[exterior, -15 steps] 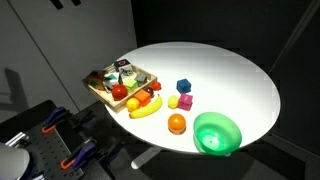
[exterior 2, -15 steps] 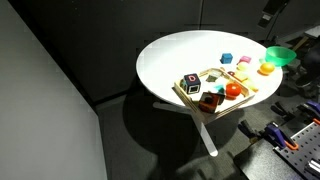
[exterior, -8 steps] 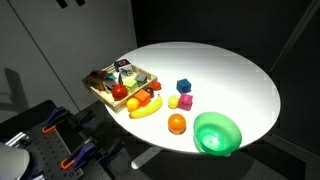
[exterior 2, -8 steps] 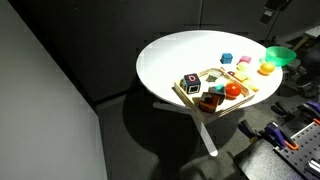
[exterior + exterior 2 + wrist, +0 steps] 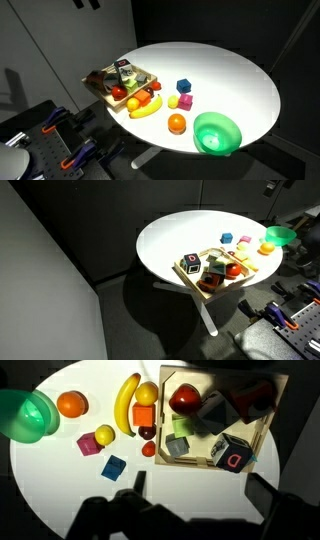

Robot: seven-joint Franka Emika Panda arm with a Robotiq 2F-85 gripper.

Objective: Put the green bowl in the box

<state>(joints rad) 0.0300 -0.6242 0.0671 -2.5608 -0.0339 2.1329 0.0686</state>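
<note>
Your fingers are spread wide, holding nothing. Green bowl sits at bench edge, well apart from box.

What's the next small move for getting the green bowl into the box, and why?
Probably shift the gripper sideways toward the green bowl before descending. In the wrist view the gripper hangs open, high above the table, and the bowl sits untouched near the table's edge, apart from the box.
</note>
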